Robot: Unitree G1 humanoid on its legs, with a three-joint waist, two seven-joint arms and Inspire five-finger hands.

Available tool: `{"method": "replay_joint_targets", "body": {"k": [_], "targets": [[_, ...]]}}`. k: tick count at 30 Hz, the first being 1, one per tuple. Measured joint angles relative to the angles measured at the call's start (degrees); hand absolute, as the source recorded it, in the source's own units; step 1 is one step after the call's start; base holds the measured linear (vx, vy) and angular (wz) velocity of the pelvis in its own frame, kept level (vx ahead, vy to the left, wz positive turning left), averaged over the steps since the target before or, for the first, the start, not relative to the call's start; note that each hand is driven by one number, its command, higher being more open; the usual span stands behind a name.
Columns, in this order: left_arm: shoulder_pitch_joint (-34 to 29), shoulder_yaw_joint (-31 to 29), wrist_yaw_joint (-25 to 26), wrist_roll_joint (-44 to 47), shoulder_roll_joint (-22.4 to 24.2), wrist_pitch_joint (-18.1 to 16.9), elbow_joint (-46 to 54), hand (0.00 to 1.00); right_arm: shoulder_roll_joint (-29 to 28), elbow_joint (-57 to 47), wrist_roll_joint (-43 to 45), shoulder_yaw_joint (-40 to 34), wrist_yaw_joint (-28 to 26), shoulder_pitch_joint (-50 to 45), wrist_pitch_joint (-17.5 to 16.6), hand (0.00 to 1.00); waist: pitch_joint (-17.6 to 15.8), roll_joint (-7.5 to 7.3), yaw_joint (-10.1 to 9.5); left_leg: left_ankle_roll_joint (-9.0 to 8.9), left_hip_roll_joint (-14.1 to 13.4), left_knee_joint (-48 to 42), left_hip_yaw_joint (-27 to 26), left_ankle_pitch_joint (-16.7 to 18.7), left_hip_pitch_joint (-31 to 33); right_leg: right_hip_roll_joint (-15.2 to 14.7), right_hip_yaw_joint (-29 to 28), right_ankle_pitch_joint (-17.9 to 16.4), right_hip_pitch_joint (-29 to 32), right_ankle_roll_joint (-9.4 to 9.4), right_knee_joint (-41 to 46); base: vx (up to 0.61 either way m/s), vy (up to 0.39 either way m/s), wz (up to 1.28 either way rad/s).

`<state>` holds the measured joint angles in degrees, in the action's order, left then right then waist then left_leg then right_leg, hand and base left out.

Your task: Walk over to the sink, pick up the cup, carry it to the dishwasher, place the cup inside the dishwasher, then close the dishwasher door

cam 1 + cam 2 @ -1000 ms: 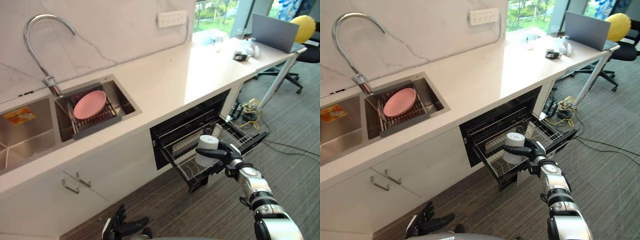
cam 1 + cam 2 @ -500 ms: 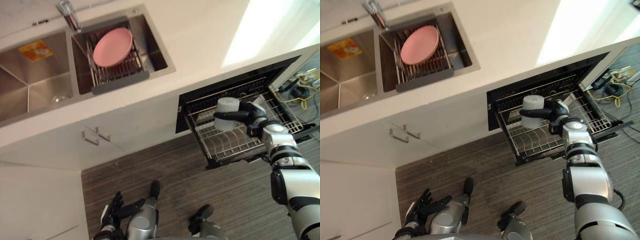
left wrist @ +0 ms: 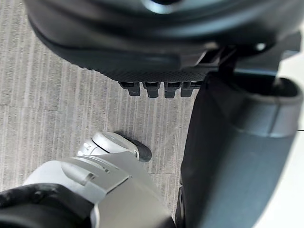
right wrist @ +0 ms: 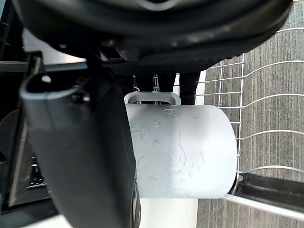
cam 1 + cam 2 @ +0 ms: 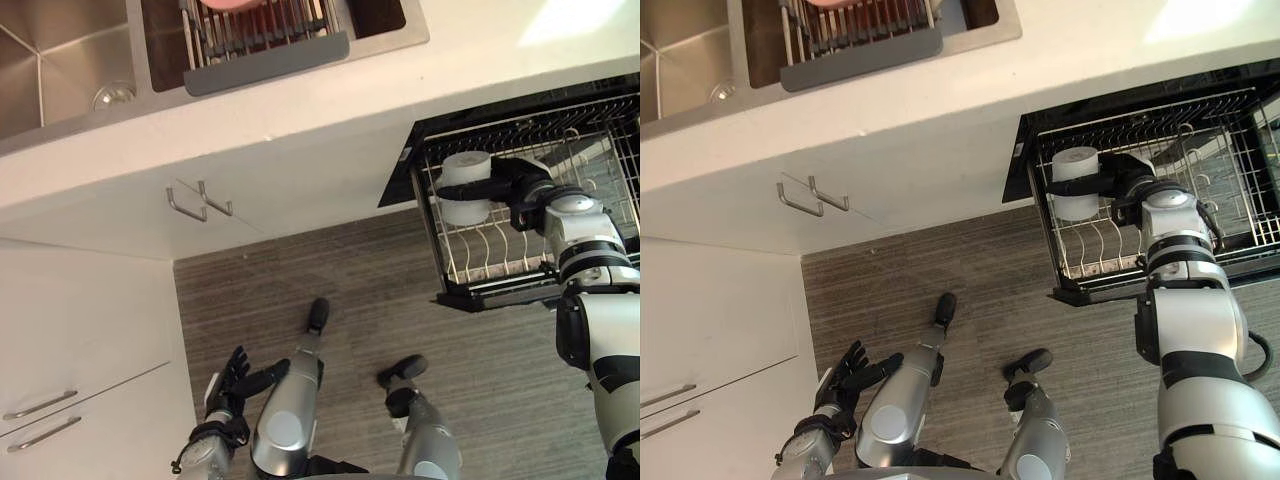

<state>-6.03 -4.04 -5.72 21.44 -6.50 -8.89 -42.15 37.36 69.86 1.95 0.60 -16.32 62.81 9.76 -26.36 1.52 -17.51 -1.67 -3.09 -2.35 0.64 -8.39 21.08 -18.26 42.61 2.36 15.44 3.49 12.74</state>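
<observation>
- The cup is a plain white cylinder with a dull, frosted wall. A small loop handle shows on it in the right wrist view.
- The right hand holds the cup, with dark fingers wrapped across its side and the thumb on the other side.
- The cup hangs over the left side of the dishwasher rack, a basket of thin pale wire with rows of upright prongs.
- Whether the cup rests on the wires cannot be told. In the right wrist view one wire runs just beside its rim.
- The rack is pulled out of the black dishwasher, and the prongs around the cup are bare.
- The bench is smooth and white, and its straight front edge overhangs white cupboard doors with two metal handles.
- The steel sink is sunk into the bench, and its left basin shows a round drain.
- The sink's right basin carries a grey-edged wire drainer with a pink edge at its far side.
- The striped grey carpet floor lies open between the cupboards and the rack.
- The left hand hangs low by the floor, its fingers loosely spread and holding nothing.
</observation>
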Motion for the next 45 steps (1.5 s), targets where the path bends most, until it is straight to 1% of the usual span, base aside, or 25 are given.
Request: {"method": "replay_joint_targets", "body": {"k": [5, 13, 16, 19, 22, 23, 24, 25, 26, 27, 28, 29, 30, 32, 33, 35, 36, 37, 38, 40, 42, 43, 45], "targets": [[0.8, 0.1, 0.1, 1.2, -0.1, 1.2, 0.0, 1.00, -0.4, 1.6, 0.0, 0.2, 1.1, 0.1, 1.4, 1.00, -0.3, -0.07, -0.49, -0.25, -0.3, 0.0, 0.1, -0.2, 0.4, -0.3, -0.1, -1.0, 0.9, -0.26, 1.5, -0.03, -0.049, 0.01], [0.9, 0.1, 0.5, 1.1, -0.2, 2.1, 0.6, 1.00, -0.6, 1.6, 0.1, 0.1, 1.3, 2.1, 1.4, 1.00, -0.3, -0.09, -0.59, -0.52, -0.9, 0.3, -0.5, -0.2, -0.4, 0.2, -0.7, -1.4, 0.8, -0.49, 1.9, -0.04, -0.053, -0.05], [0.9, 0.1, 0.5, 1.0, -0.3, 2.6, 0.4, 1.00, -0.6, 1.5, 0.9, -0.1, -0.1, 2.3, 1.4, 1.00, -0.3, -0.11, -0.69, -0.79, -1.4, 1.6, -1.5, -0.4, -2.7, 0.8, -1.7, -1.4, -0.4, -0.55, 1.2, -0.03, -0.055, -0.17], [0.9, 0.2, 0.8, -0.7, -1.0, 3.1, 0.2, 1.00, -0.6, 1.5, 2.8, -0.2, -1.5, 2.2, 1.3, 1.00, -0.2, -0.32, -0.49, -1.43, -2.5, 3.9, -2.4, -0.9, -5.9, 2.2, -2.1, -1.4, -2.5, -0.61, -0.1, -0.01, -0.069, -0.16], [0.9, 0.1, 1.8, -2.8, -1.3, 3.1, -0.6, 1.00, -0.3, -0.2, 8.0, -0.4, -4.0, 0.4, 1.2, 1.00, 0.5, -1.02, -0.11, -1.95, -3.2, 5.8, -3.2, -1.3, -8.5, 3.2, -2.9, -1.4, -3.9, -0.67, -0.9, 0.03, -0.076, -0.18], [0.9, 0.1, 2.2, -3.5, -1.4, 3.1, -0.9, 1.00, -0.2, -1.5, 10.8, -0.4, -5.8, -1.2, 1.0, 1.00, 1.0, -1.40, 0.36, -2.03, -3.4, 6.4, -3.7, -1.4, -9.4, 3.4, -3.2, -1.5, -4.3, -0.65, -1.0, 0.05, -0.039, -0.10], [0.9, 0.1, 2.5, -4.2, -1.4, 3.1, -1.5, 1.00, -0.2, -3.3, 13.6, -0.4, -8.0, -3.4, 0.7, 1.00, 1.5, -1.74, 1.20, -2.04, -3.3, 7.0, -4.0, -1.4, -10.6, 3.4, -3.8, -1.6, -5.1, -0.47, -1.1, 0.06, -0.027, -0.11], [0.9, 0.1, 2.7, -4.9, -1.3, 3.0, -1.9, 1.00, -0.2, -4.5, 14.7, -0.5, -9.0, -4.9, 0.4, 1.00, 1.7, -1.89, 1.47, -2.04, -3.3, 7.3, -4.3, -1.4, -11.2, 3.5, -4.0, -1.7, -5.5, -0.39, -1.3, 0.06, -0.014, -0.09], [0.9, 0.1, 3.0, -5.5, -1.2, 2.9, -2.6, 1.00, -0.3, -6.7, 16.1, -0.9, -10.1, -7.3, 0.0, 1.00, 2.5, -2.23, 1.94, -2.08, -3.2, 7.3, -4.5, -1.2, -11.7, 3.6, -4.3, -1.7, -5.9, -0.28, -1.6, 0.07, -0.009, -0.07], [0.8, 0.1, 3.4, -5.8, -1.2, 2.8, -3.9, 1.00, -0.7, -9.9, 18.0, -2.4, -11.3, -11.2, -0.3, 1.00, 4.0, -2.46, 3.03, -2.18, -3.0, 7.3, -4.6, -0.9, -12.5, 3.8, -4.3, -1.5, -6.9, -0.03, -2.2, 0.06, -0.003, -0.06], [0.8, 0.0, 3.5, -5.8, -1.2, 2.7, -4.4, 1.00, -0.9, -11.8, 18.7, -3.0, -11.4, -12.9, -0.4, 1.00, 4.2, -2.52, 3.43, -2.31, -2.8, 7.3, -4.8, -0.7, -13.3, 3.9, -4.4, -1.5, -7.7, 0.09, -2.5, 0.04, 0.001, -0.09], [0.7, -0.2, 4.0, -5.8, -1.2, 2.2, -5.7, 1.00, -1.6, -16.2, 20.5, -4.0, -11.4, -16.8, -0.7, 1.00, 5.0, -2.64, 4.24, -2.40, -2.8, 7.3, -5.2, -0.3, -14.7, 4.2, -4.7, -1.2, -9.2, 0.39, -3.6, 0.01, 0.004, -0.10], [0.4, -0.5, 4.3, -5.8, -1.2, 2.1, -6.2, 1.00, -2.1, -18.6, 21.5, -4.5, -11.5, -18.8, -0.7, 1.00, 5.8, -2.80, 4.65, -2.43, -2.8, 7.3, -5.4, -0.2, -15.0, 4.4, -4.8, -1.1, -9.6, 0.56, -4.1, 0.01, -0.002, -0.17], [-1.6, -2.3, 5.1, -7.3, -0.7, 1.3, -8.1, 1.00, -5.0, -27.7, 25.5, -7.3, -11.0, -27.1, -0.8, 1.00, 10.2, -3.35, 6.45, -2.56, -3.0, 7.3, -6.3, 0.6, -15.8, 5.2, -5.7, -0.4, -10.4, 0.77, -6.2, 0.04, -0.009, -0.22], [-2.2, -2.4, 5.4, -8.0, -0.7, 1.1, -8.4, 1.00, -6.2, -30.2, 26.7, -8.5, -10.7, -29.4, -0.8, 1.00, 11.3, -3.42, 6.78, -2.56, -3.1, 7.3, -6.6, 0.8, -16.0, 5.4, -5.9, -0.3, -10.6, 0.85, -6.6, 0.05, -0.020, -0.25], [-4.0, -3.5, 6.3, -9.2, -0.1, 0.6, -9.5, 1.00, -11.3, -39.4, 30.8, -12.4, -9.9, -37.0, -0.8, 1.00, 14.0, -3.31, 8.04, -2.69, -3.3, 7.4, -7.9, 1.7, -17.9, 6.1, -7.4, 0.0, -12.0, 1.24, -8.1, 0.04, -0.024, -0.32], [-4.4, -3.6, 6.7, -9.3, 0.1, 0.6, -9.6, 1.00, -12.4, -41.5, 31.0, -12.7, -9.5, -38.6, -0.8, 1.00, 14.5, -3.31, 8.36, -2.76, -3.4, 7.4, -8.3, 1.9, -18.3, 6.2, -7.7, 0.0, -12.3, 1.36, -8.4, 0.03, -0.026, -0.29], [-5.0, -3.9, 7.3, -9.6, 0.1, 0.6, -9.7, 1.00, -14.6, -45.5, 31.0, -12.8, -8.5, -41.5, -0.8, 1.00, 15.4, -3.26, 9.13, -2.89, -3.6, 7.4, -8.6, 2.2, -19.2, 6.6, -7.9, 0.0, -13.2, 1.49, -8.9, 0.03, -0.035, -0.20], [-5.4, -4.0, 7.7, -9.6, 0.2, 0.5, -9.7, 1.00, -16.4, -48.6, 31.0, -12.9, -7.8, -43.5, -0.6, 1.00, 15.7, -3.23, 9.44, -2.97, -3.9, 7.6, -8.9, 2.7, -20.3, 7.0, -8.2, 0.0, -14.3, 1.63, -9.5, 0.03, -0.046, -0.17], [-5.7, -4.4, 8.2, -9.3, 0.4, 0.5, -9.7, 1.00, -18.3, -52.3, 31.0, -12.9, -6.7, -45.0, -0.3, 1.00, 16.1, -3.18, 9.47, -3.45, -4.5, 7.6, -9.1, 3.2, -21.5, 7.6, -8.3, 0.0, -15.8, 1.67, -10.4, 0.02, -0.045, -0.07], [-7.2, -5.1, 8.4, -7.5, 1.0, 0.3, -9.7, 1.00, -21.3, -57.8, 31.0, -13.1, -5.9, -45.8, -0.3, 1.00, 17.9, -3.01, 9.47, -3.73, -5.2, 7.6, -8.6, 3.4, -22.0, 8.9, -7.8, 0.2, -17.5, 1.46, -12.0, 0.04, -0.062, 0.09], [-7.5, -5.5, 8.3, -7.0, 1.3, 0.3, -9.8, 1.00, -21.8, -59.2, 31.1, -13.5, -5.9, -46.1, -0.3, 1.00, 18.3, -2.86, 9.45, -3.77, -5.3, 7.6, -8.1, 3.4, -22.0, 9.2, -7.6, 0.2, -17.9, 1.41, -12.2, 0.08, -0.063, 0.38], [-8.6, -6.8, 8.2, -6.5, 2.5, 0.3, -9.8, 1.00, -22.6, -66.2, 31.6, -15.9, -5.9, -49.0, -1.2, 1.00, 19.9, -2.09, 9.32, -3.83, -5.0, 7.3, -5.3, 3.3, -21.7, 8.8, -4.0, -0.8, -20.0, 1.78, -11.9, 0.08, -0.034, 0.75]]}}
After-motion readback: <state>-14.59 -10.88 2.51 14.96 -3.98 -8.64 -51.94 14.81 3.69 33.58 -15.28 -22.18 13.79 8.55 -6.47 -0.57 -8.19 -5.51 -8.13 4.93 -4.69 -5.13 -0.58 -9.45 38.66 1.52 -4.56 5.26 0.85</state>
